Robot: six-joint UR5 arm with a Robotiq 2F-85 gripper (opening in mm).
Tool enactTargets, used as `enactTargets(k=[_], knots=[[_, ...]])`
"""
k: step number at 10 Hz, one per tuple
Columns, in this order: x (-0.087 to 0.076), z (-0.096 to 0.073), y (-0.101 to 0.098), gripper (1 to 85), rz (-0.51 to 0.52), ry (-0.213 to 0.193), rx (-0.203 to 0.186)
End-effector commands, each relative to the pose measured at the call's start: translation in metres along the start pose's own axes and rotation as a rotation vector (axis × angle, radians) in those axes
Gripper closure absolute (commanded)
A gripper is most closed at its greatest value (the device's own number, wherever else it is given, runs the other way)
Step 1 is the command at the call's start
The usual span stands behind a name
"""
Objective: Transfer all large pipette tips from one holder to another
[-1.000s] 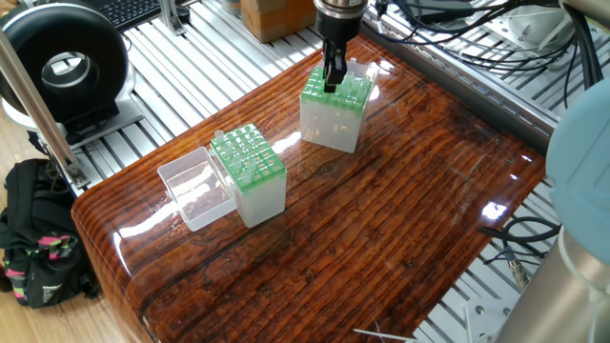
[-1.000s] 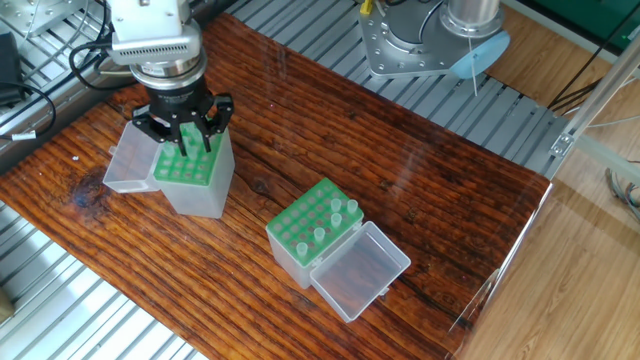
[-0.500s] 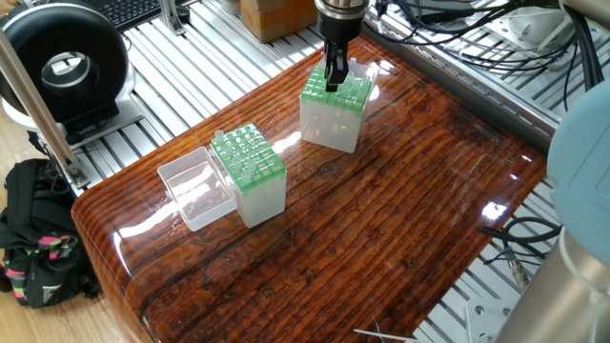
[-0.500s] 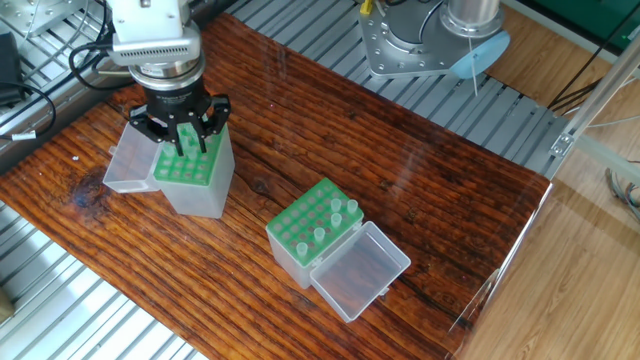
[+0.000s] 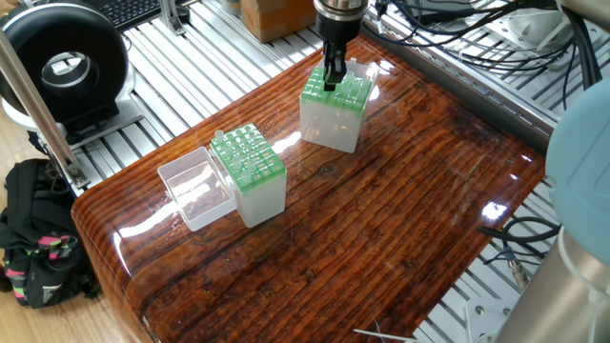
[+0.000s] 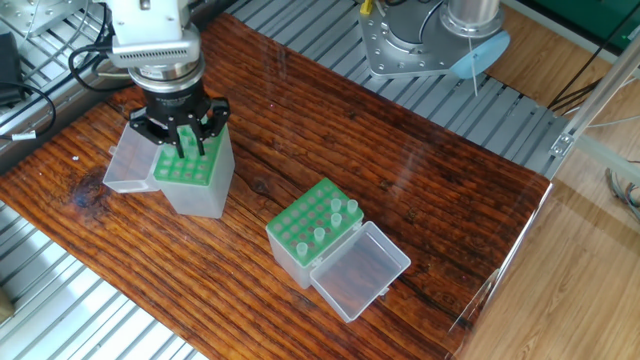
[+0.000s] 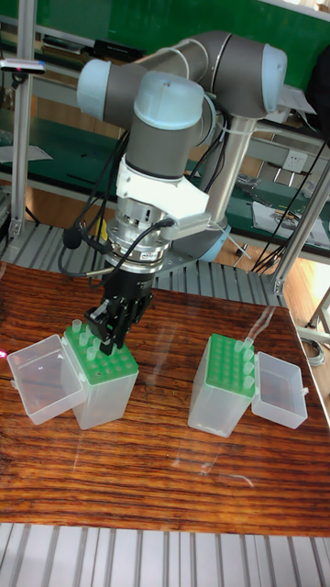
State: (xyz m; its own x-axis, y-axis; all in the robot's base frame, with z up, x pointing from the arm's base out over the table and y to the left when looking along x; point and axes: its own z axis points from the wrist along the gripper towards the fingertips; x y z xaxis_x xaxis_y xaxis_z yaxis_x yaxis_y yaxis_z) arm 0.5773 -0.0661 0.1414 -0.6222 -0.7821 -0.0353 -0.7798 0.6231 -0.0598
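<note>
1. One fixed view: my tool point(image 5: 331, 84) sits right over the far holder point(image 5: 334, 119) on the surface point(image 5: 381, 219). It has crept up only a hair in the last second, so I reckon I'm mid-lift or mid-drop of one tip. The jaws are close together, but I can't tell if they're pinching anything. The second holder point(image 5: 253, 181) stands well apart, with its clear lid point(image 5: 195, 191) flipped open.
2. The other fixed view: same story, with barely any movement. The tool's fingertips point(image 6: 184, 143) are down at the green grid. Count: two holders, two open lids. I make out about four pipette tips point(image 6: 337, 212) poking from the near holder point(image 6: 305, 240).
3. Tall fixed view: a few more tips point(image 7: 81, 332) stand at the back corner of the holder under the tool, right beside the fingers. So tips are split across both holders, and the job looks partway done.
</note>
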Motion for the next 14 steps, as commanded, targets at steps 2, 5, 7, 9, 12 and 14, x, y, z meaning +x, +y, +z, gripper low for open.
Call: enactTargets(k=[2,5,7,9,12,14], knots=[[-0.001,-0.001,0.001,67.0,0.021,-0.003,-0.005],[-0.003,-0.007,0.000,80.7,0.051,0.012,0.014],[-0.008,-0.013,0.006,84.7,0.072,0.004,-0.003],[-0.012,-0.023,0.011,84.7,0.081,-0.003,-0.025],[-0.018,-0.057,0.012,84.7,0.087,0.016,-0.033],[-0.020,-0.080,0.016,84.7,0.093,0.023,-0.045]])
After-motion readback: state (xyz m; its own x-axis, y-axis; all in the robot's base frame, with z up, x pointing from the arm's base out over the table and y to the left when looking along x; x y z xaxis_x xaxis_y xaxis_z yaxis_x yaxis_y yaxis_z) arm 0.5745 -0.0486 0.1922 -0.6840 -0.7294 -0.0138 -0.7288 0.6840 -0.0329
